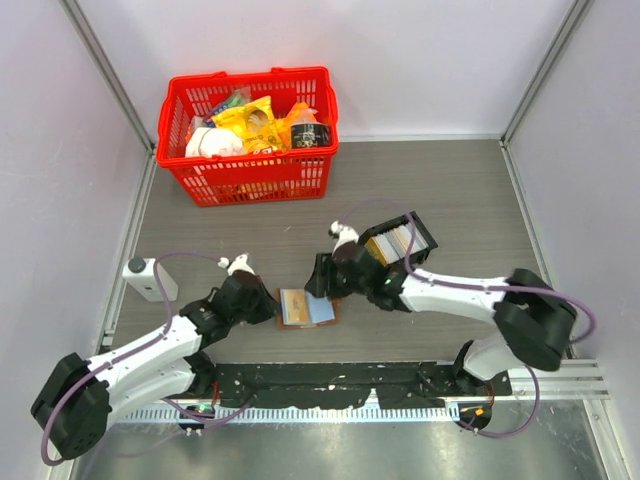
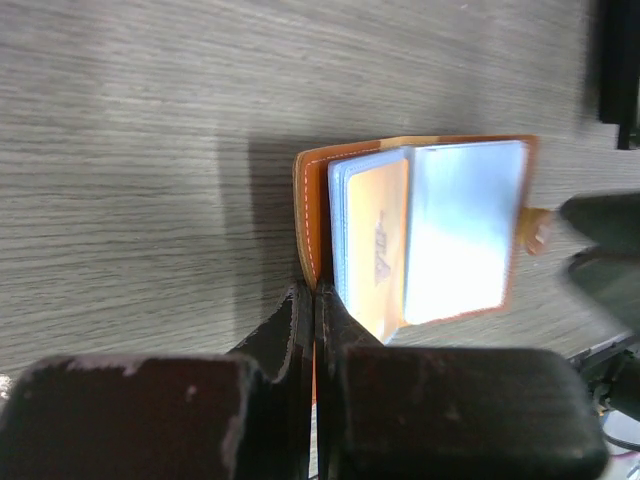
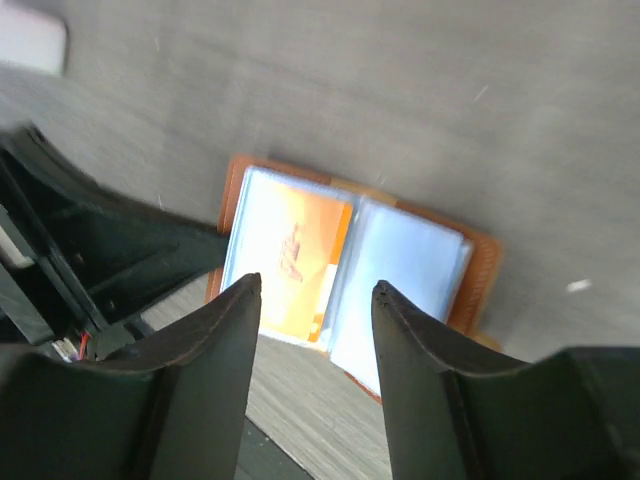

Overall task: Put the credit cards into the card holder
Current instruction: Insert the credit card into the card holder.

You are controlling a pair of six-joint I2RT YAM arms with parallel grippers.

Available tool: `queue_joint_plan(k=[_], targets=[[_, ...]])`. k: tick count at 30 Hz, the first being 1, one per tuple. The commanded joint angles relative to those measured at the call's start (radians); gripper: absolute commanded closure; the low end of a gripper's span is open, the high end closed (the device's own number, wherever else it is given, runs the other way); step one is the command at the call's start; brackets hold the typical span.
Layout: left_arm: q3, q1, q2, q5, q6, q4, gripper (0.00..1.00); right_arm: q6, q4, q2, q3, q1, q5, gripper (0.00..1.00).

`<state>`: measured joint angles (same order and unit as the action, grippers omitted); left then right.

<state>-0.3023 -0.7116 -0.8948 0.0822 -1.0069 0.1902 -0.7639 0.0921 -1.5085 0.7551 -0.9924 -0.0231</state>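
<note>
The holder lay open on the table, between my two grippers, an orange card already behind a clear sleeve. My left gripper was pressed together on the holder's cover edge; my right gripper hung spread just above the holder, holding nothing. I judged the left should pin the cover flat while the right fetched another from the black tray beyond the holder. The card's mark was too blurred to read.
</note>
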Motion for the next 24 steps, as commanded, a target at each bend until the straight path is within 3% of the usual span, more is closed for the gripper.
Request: queue_joint_plan(k=[1, 5, 9, 14, 24], targets=[[-0.084, -0.003, 0.033, 0.005, 0.040, 0.040, 1.00, 0.222, -0.228, 0.154, 0.124, 0.104, -0.178, 0.44], [-0.109, -0.002, 0.027, -0.001, 0.057, 0.048, 1.00, 0.343, -0.395, 0.191, 0.182, 0.241, -0.264, 0.34], [-0.098, -0.002, 0.001, -0.007, 0.057, 0.026, 1.00, 0.466, -0.466, 0.136, 0.219, 0.383, -0.247, 0.32], [-0.086, -0.002, -0.015, -0.012, 0.057, 0.008, 1.00, 0.569, -0.499, 0.039, 0.256, 0.406, -0.250, 0.30], [-0.067, -0.002, 0.000, -0.012, 0.059, 0.005, 1.00, 0.607, -0.531, -0.090, 0.308, 0.409, -0.325, 0.30]])
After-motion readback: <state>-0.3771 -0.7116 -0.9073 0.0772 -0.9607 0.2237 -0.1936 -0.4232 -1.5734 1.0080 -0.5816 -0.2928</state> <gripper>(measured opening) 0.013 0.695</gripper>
